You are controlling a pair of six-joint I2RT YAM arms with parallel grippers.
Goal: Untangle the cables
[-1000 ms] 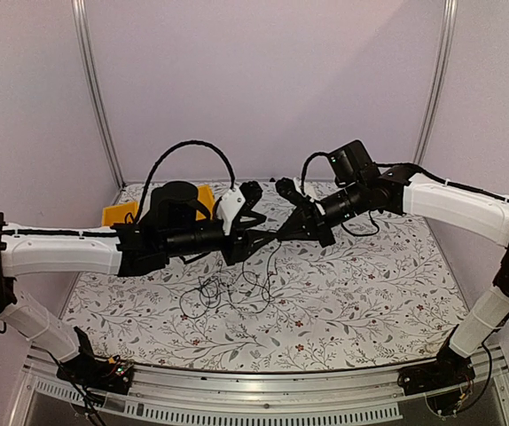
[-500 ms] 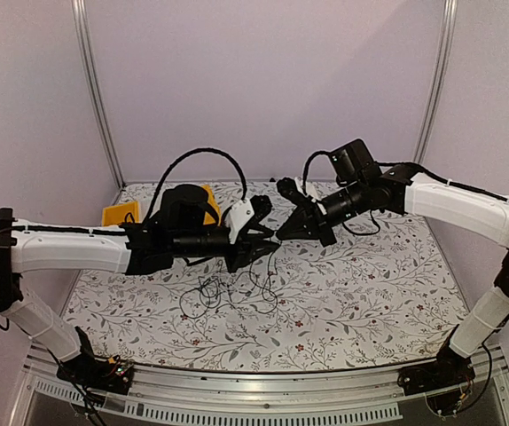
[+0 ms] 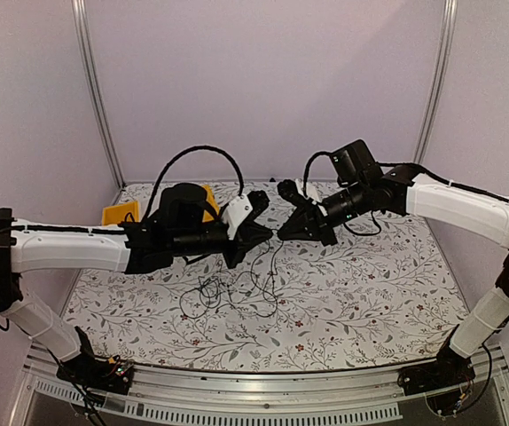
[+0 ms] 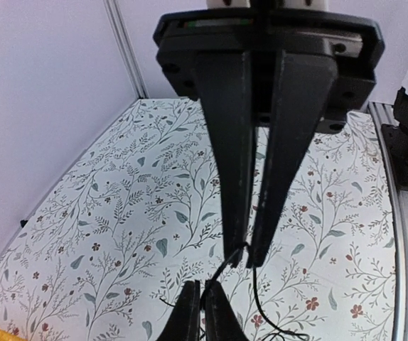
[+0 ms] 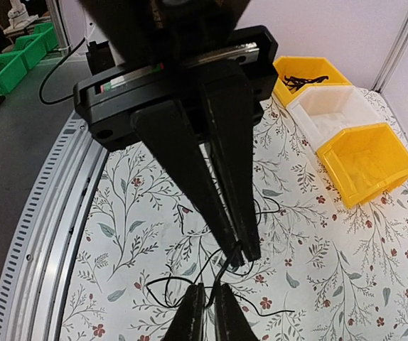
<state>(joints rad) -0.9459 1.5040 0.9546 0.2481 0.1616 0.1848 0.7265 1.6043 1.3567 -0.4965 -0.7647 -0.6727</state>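
The cables lie as a loose tangle of thin black wire on the flowered tablecloth, below both grippers. A strand rises from it to the two grippers, which meet tip to tip above the table. My left gripper is shut on this strand; in the left wrist view its tips pinch the wire. My right gripper faces it from the right. In the right wrist view its tips stand almost together with the same strand between them.
Two yellow bins and a white bin stand in a row at the back left; one shows behind the left arm. The metal rail runs along the near table edge. Green bins sit off the table.
My left gripper has stayed at the right gripper's tips, and its jaws have closed on the raised strand. The right arm has hardly moved.
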